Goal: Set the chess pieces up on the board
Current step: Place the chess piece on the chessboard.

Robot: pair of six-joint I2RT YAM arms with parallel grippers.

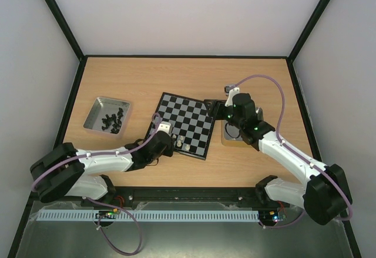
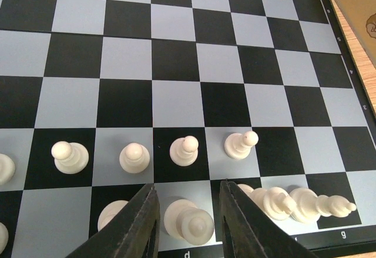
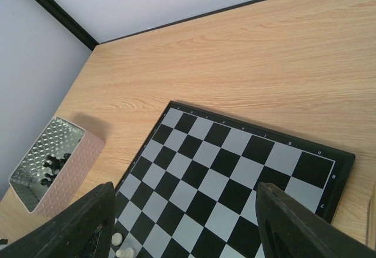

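Board [image 1: 188,114] in the middle of the table [image 1: 176,76], white chess pieces [image 2: 184,150] along its 6 o'clock edge, left gripper [image 2: 188,187] a little spread around one white piece [image 2: 188,223], right gripper [image 3: 185,190] spread wide and holding nothing at 3 o'clock, black pieces [image 1: 111,120] in a tin [image 1: 97,108] at 9 o'clock

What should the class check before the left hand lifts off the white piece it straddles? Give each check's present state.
1. Left hand clear of the white piece: ok, slits both sides.
2. That piece upright in its square: ok.
3. Pawns lined up ahead: ok.
4. Neighbours on its right upright: cannot tell.
5. Right hand open, empty: ok.
6. Black pieces on the board: not ok, in the tin.
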